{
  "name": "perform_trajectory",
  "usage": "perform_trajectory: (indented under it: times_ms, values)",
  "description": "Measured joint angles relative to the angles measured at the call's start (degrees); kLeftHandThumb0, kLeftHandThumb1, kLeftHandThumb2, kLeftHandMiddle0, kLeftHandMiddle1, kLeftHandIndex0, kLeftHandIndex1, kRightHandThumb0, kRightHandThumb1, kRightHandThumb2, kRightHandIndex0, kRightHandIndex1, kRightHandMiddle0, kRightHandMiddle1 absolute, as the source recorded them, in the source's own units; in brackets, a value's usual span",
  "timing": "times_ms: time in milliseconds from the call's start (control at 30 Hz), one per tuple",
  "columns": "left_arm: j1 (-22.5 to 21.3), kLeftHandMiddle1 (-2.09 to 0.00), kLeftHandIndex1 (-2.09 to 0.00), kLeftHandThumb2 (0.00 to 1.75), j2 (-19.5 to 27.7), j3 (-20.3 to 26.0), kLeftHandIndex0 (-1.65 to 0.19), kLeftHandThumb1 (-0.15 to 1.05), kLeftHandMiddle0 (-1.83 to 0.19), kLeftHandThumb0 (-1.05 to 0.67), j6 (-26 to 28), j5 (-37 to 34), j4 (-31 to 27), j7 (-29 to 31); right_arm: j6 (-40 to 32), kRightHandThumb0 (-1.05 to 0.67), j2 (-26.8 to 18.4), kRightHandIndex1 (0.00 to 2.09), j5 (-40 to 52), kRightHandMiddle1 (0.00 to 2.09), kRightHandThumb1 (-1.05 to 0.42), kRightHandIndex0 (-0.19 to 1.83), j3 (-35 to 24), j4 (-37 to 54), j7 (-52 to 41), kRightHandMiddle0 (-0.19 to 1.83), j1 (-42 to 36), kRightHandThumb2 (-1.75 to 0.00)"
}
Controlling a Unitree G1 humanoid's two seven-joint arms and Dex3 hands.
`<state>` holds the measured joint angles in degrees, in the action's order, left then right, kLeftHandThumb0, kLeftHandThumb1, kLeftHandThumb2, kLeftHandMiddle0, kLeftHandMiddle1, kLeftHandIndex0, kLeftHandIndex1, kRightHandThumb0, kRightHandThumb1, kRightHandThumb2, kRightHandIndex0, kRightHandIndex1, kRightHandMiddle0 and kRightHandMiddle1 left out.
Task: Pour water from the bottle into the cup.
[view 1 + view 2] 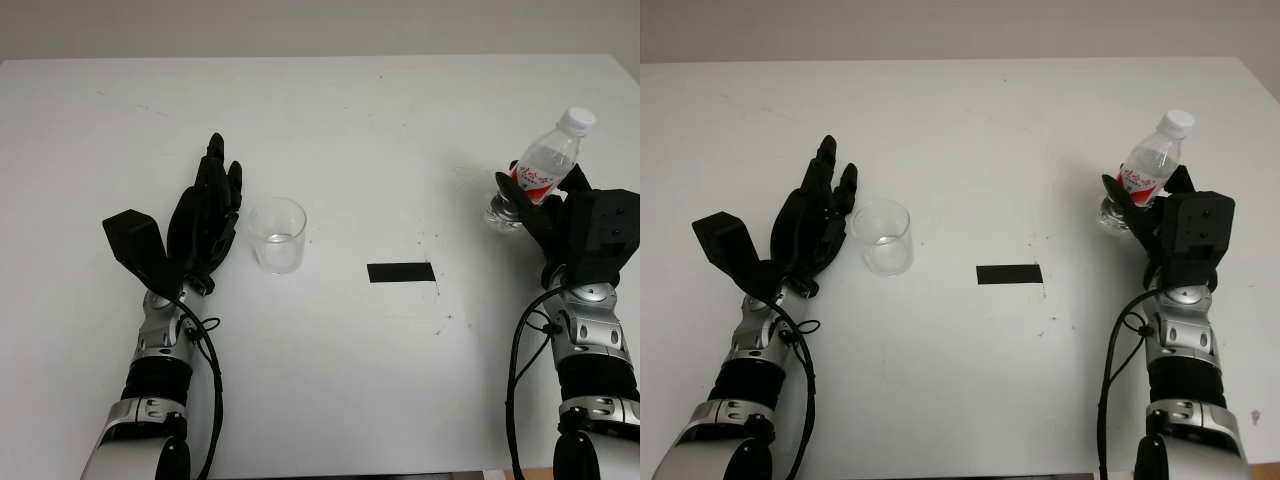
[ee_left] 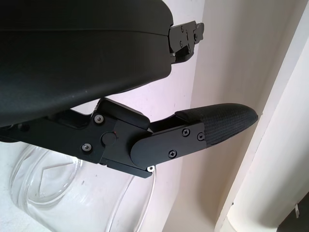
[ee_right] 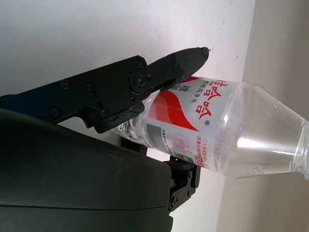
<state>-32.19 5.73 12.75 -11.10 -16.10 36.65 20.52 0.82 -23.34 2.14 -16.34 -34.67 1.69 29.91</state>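
The right hand grips the bottle at the right side of the table, fingers closed around its lower body. The bottle is capped and leans to the right. The cup stands upright left of centre. The left hand is open just beside the cup, holding nothing. A strip of black tape lies between the cup and the bottle.

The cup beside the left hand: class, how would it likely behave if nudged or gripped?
The cup looks thin, clear and nearly empty, so probably light and easily slid by the open left hand. Its smooth wall may slip. It stands upright, so tipping seems possible.
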Motion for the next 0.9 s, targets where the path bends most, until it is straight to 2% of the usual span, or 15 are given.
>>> perform_trajectory:
  times_ms: [200, 433, 633, 767, 900]
  values:
    - [0.17, -0.05, 0.00, 0.69, 0.00, -0.03, 0.19, 1.05, 0.18, -0.86, -0.01, 0.01, -0.26, 0.09, 2.49, -0.44, -0.19, 2.09, -0.42, 2.09, -1.05, 1.29, 0.83, -0.69, -1.77, 1.03, -0.21, -0.31]
    - [0.17, -0.06, -0.02, 0.68, -0.06, -0.08, 0.18, 1.05, 0.16, -0.86, -0.43, 0.12, -0.14, 0.06, 5.57, -0.42, -0.21, 2.09, -2.81, 2.09, -1.05, 1.23, 2.10, -1.96, 0.28, 1.04, -0.20, -0.35]
    - [0.16, -0.06, -0.02, 0.69, -0.06, -0.07, 0.18, 1.05, 0.17, -0.86, -0.65, 0.11, 0.05, 0.33, 9.92, -0.34, -1.51, 2.09, -12.16, 2.09, -1.05, 1.11, 7.39, -2.29, 5.27, 0.88, 0.46, -0.38]
    - [0.16, -0.05, -0.02, 0.67, -0.06, -0.06, 0.18, 1.05, 0.16, -0.86, -0.69, 0.11, 0.06, 0.45, 11.10, -0.37, -2.85, 2.09, -18.64, 2.09, -1.05, 1.11, 11.99, -2.55, 6.45, 0.73, 3.48, -0.40]
    - [0.15, -0.06, -0.03, 0.67, -0.14, -0.10, 0.17, 1.05, 0.15, -0.87, -0.80, 0.14, 0.02, 0.36, 11.09, -0.39, -3.07, 2.09, -23.48, 2.09, -1.05, 1.01, 16.09, -2.42, 6.61, 0.53, 7.49, -0.40]
